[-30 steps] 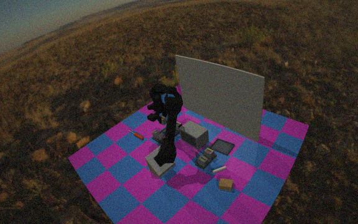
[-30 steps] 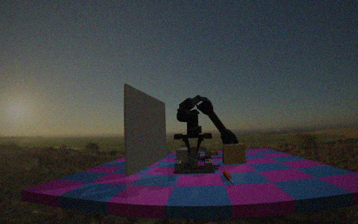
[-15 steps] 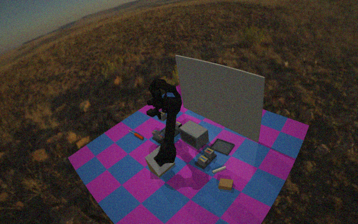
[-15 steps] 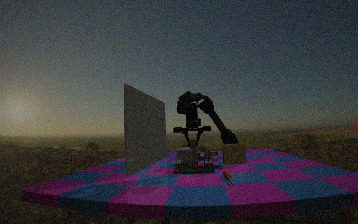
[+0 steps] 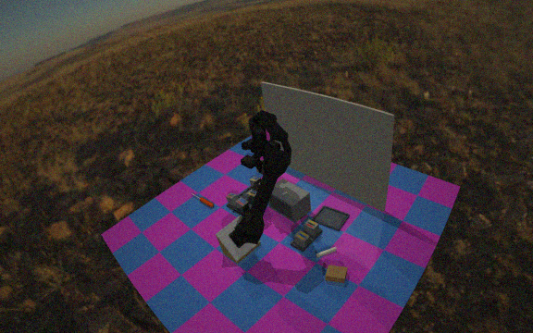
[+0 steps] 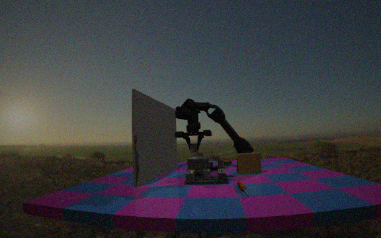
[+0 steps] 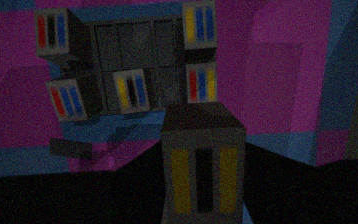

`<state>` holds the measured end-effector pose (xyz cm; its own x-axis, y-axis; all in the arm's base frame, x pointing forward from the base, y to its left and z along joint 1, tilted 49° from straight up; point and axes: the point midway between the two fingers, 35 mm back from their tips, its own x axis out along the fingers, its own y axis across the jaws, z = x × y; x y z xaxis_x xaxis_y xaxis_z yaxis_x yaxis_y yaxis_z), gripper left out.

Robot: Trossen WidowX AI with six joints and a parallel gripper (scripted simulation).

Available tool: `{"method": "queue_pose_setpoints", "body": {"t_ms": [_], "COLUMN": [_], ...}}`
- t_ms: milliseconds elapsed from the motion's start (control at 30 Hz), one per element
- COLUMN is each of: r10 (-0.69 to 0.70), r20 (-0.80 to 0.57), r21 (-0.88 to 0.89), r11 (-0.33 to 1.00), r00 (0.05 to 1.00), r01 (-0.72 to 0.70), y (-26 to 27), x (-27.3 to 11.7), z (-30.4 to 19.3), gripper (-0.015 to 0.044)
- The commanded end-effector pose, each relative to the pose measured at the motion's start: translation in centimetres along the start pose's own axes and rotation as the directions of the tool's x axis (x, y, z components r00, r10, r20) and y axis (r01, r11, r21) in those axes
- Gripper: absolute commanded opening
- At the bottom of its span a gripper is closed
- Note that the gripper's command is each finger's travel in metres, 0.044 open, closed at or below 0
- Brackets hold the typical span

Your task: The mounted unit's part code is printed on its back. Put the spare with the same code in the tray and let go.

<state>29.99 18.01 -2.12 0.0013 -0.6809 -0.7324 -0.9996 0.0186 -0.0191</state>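
The floor mat (image 5: 188, 273) is a checkerboard of magenta and blue squares, with a plain pale grey panel (image 5: 336, 139) standing on it and the black arm (image 5: 266, 185) on a beige-sided base block (image 6: 249, 163). The grey spare (image 7: 203, 165) in the hand bears yellow, black, yellow stripes. On the dark grey rack (image 7: 130, 55) the labels read red-black-blue (image 7: 51, 31), yellow-blue-blue (image 7: 200, 24), red-blue-blue (image 7: 67, 100), yellow-black-blue (image 7: 131, 91) and red-blue-yellow (image 7: 202, 83); the screwdriver (image 5: 203, 200) is orange.

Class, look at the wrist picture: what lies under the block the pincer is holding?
Under the held spare, striped yellow-black-yellow, sits the dark rack with five striped spares at its edges, on the checkered mat. The floor directly beneath the spare is covered.
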Motion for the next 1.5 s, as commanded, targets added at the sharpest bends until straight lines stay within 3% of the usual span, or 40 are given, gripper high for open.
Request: {"method": "queue_pose_setpoints", "body": {"t_ms": [0,633,1133,1467], "r10": [-0.006,-0.028,-0.021,-0.02], "r20": [-0.002,-0.016,-0.109,-0.115], "r21": [-0.013,-0.022,-0.043,-0.047], "r11": [1.0,0.999,0.999,0.999], "r00": [1.0,0.999,0.994,0.993], "r01": [0.006,0.027,0.017,0.015], "y": [-1.5,-5.6,-4.1,-4.0], "x": [-0.3,-1.0,-0.8,-0.5], "z": [-2.9,-18.9,-32.1,-32.7], "gripper": [0.0,0.0,0.0,0.0]}}
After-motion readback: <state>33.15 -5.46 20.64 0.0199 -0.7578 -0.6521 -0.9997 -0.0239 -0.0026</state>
